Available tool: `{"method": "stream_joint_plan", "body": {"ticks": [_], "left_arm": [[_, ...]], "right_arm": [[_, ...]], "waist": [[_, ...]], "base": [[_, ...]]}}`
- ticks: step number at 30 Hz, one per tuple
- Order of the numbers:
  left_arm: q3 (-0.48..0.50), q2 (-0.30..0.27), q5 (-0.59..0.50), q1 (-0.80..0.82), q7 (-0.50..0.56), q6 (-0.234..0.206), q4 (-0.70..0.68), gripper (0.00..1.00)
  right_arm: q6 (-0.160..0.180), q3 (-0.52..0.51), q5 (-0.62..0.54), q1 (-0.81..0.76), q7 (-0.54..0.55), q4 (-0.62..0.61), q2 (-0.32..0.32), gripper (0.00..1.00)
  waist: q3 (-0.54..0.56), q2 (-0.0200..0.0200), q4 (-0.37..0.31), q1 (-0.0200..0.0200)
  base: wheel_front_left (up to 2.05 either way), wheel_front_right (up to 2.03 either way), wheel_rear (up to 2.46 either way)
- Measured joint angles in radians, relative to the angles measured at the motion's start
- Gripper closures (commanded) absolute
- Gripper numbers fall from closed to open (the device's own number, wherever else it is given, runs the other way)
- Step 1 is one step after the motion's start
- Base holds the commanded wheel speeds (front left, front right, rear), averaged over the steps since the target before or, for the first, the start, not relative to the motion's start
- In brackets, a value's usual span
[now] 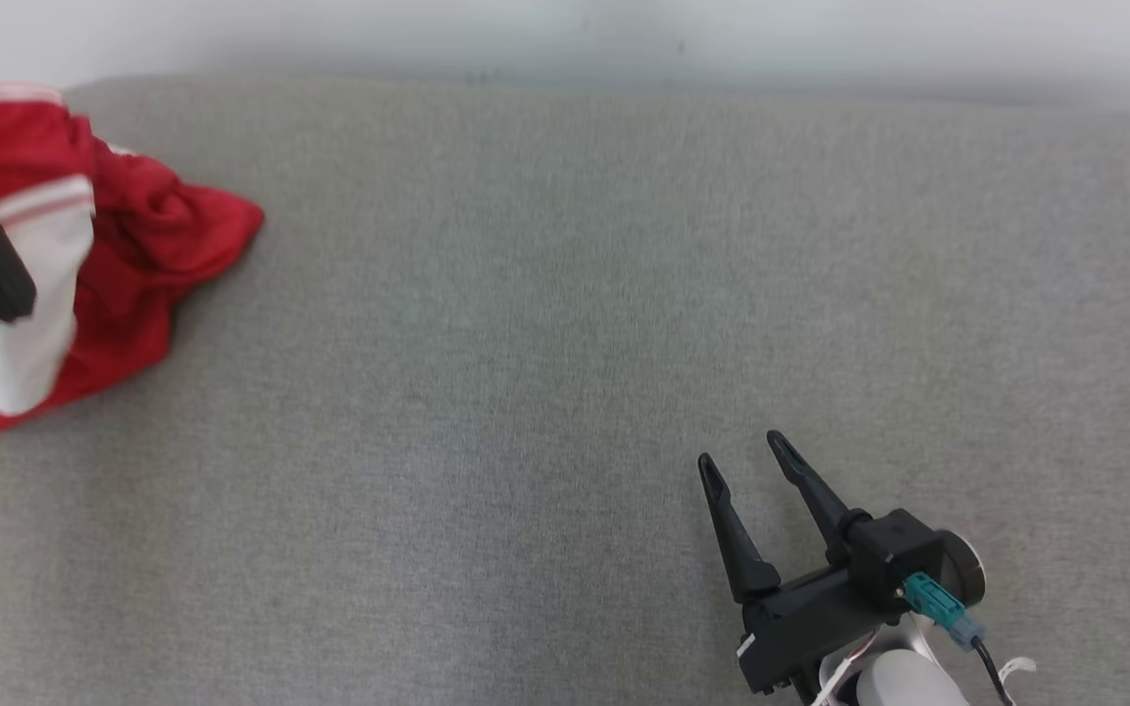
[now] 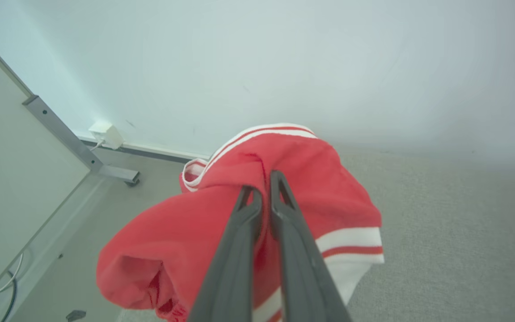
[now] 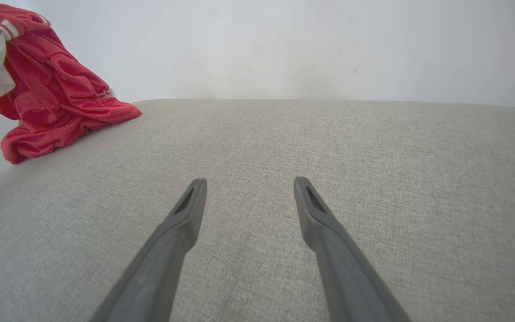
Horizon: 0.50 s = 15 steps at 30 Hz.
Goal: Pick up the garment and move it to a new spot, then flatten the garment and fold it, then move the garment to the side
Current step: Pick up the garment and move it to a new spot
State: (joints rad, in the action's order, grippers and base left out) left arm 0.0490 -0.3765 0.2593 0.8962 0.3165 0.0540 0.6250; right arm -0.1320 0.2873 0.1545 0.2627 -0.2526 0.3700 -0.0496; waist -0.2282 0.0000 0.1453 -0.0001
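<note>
A grey woven cushion [image 3: 373,179] spreads beneath and ahead of my right pincer [image 3: 249,180], ending at a plain pale wall [image 3: 284,44] beyond the fingertips. Left of my left pincer [image 2: 262,181] in its wrist view stands a metal-framed panel [image 2: 61,129] on grey floor [image 2: 83,232]. A white plug box [image 2: 105,134] sits by the dark skirting [image 2: 150,153], and cables [image 2: 7,281] trail below. The light is soft and even.

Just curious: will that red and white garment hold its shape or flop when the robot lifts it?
Probably floppy: the garment droops in folds from the left gripper. Likely light, one pinch lifting most of it.
</note>
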Motion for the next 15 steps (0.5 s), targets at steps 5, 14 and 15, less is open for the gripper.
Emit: {"method": "stream_joint_plan", "body": {"ticks": [5,14,15], "left_arm": [[-0.022,-0.005,0.026,0.038,0.027,0.028,-0.122,1.00],[-0.098,0.087,0.082,0.098,0.009,0.060,-0.252,1.00],[-0.098,0.087,0.082,0.098,0.009,0.060,-0.252,1.00]], "right_arm": [[0.000,0.015,0.047,-0.010,-0.006,0.023,0.000,0.00],[0.000,0.032,0.083,-0.045,-0.012,0.026,0.000,0.00],[0.000,0.032,0.083,-0.045,-0.012,0.026,0.000,0.00]], "waist": [[0.071,0.0000,-0.010,-0.0001],[0.150,0.0000,-0.099,-0.0001],[0.150,0.0000,-0.099,-0.0001]], "base": [[0.00,0.00,0.00],[0.00,0.00,0.00],[0.00,0.00,0.00]]}}
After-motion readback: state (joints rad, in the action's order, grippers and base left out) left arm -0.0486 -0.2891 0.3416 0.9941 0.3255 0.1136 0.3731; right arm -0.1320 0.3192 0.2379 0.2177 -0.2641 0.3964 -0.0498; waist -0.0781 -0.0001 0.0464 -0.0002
